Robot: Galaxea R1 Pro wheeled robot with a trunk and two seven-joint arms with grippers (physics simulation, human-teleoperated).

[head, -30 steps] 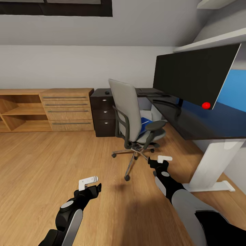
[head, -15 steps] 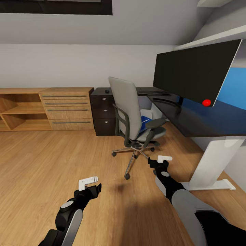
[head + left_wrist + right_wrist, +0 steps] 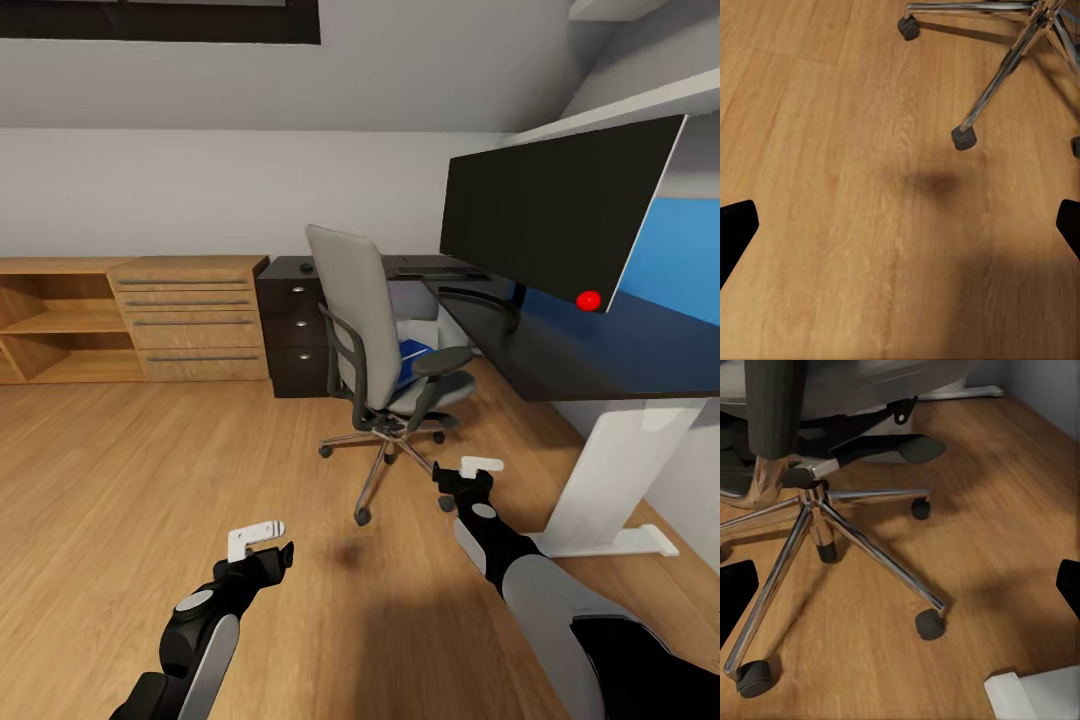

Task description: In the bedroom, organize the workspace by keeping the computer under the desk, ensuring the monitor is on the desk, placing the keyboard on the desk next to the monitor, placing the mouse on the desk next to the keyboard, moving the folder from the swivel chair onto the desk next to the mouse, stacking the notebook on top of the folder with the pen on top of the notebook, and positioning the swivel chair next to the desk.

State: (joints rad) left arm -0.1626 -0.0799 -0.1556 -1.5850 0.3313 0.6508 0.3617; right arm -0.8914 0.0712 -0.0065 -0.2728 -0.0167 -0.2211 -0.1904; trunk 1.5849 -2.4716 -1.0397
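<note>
The grey swivel chair (image 3: 365, 325) stands on the wood floor, left of the black desk (image 3: 610, 355). A blue folder (image 3: 410, 350) lies on its seat. The wide monitor (image 3: 550, 215) stands on the desk, with the dark keyboard (image 3: 432, 266) flat on the desk beyond it. The small mouse (image 3: 305, 268) rests on the top above the drawer unit (image 3: 290, 335). A pale box, likely the computer (image 3: 418, 302), peeks from under the desk. My left gripper (image 3: 255, 538) and right gripper (image 3: 480, 465) hang open and empty above the floor. The notebook and pen are out of view.
A light wood drawer chest (image 3: 190, 315) and open shelves (image 3: 50, 320) line the back wall. The desk's white pedestal leg (image 3: 615, 470) stands right of my right arm. The chair's chrome base (image 3: 817, 514) and casters (image 3: 962, 137) lie close ahead of both grippers.
The whole view has shifted slightly, so the chair, desk and monitor sit a little further left. Both arms keep the same pose, grippers open.
</note>
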